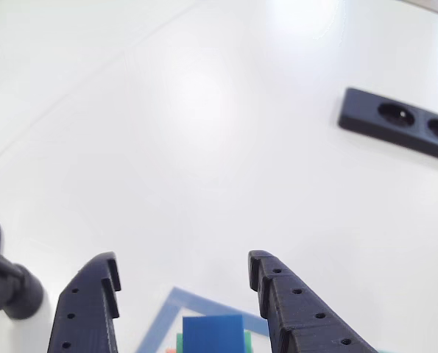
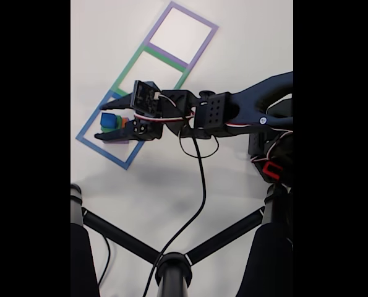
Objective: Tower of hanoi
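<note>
The tower of hanoi cubes stand stacked inside the blue square outline (image 2: 88, 143). The dark blue cube (image 1: 213, 332) (image 2: 109, 120) is on top. Slivers of the green cube (image 1: 179, 340) (image 2: 119, 116), the orange cube (image 2: 124, 122) and the purple cube (image 2: 117, 141) show beneath it. My gripper (image 1: 183, 263) (image 2: 101, 121) is open, one dark finger on each side of the stack. In the other view the blue cube sits low between the fingers, behind their tips. Nothing is held.
A black strip with round holes (image 1: 397, 122) lies at the right on the white table. Green (image 2: 132, 67) and purple (image 2: 200, 42) square outlines continue beyond the blue one. A black stand with spread legs (image 2: 171, 263) and a cable (image 2: 201, 185) fill the near side.
</note>
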Tool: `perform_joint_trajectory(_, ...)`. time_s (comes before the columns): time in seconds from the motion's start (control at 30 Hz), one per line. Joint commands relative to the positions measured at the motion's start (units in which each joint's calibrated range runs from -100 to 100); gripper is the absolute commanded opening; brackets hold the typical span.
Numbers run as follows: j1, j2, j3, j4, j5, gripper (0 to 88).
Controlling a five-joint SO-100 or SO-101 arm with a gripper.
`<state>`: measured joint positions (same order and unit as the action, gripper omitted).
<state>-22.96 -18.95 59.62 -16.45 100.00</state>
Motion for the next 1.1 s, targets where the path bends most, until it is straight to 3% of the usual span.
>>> perform_joint_trajectory(0.0, 0.51, -10.13, -7.78, 15.68, 0.0, 10.6)
perform_joint_trajectory(0.17, 1.12, -18.71, -13.32, 35.68, 0.0, 0.5)
perform_joint_trajectory(0.27, 2.11, -22.15, -19.23, 50.89, 0.0, 0.0)
perform_joint_trajectory(0.6, 4.47, -24.64, -44.21, 84.64, 0.0, 0.0)
perform_joint_trajectory(0.77, 5.85, -25.28, -50.85, 93.14, 0.0, 0.0)
perform_joint_trajectory(1.07, 5.85, -29.12, -47.94, 91.52, 0.0, 0.0)
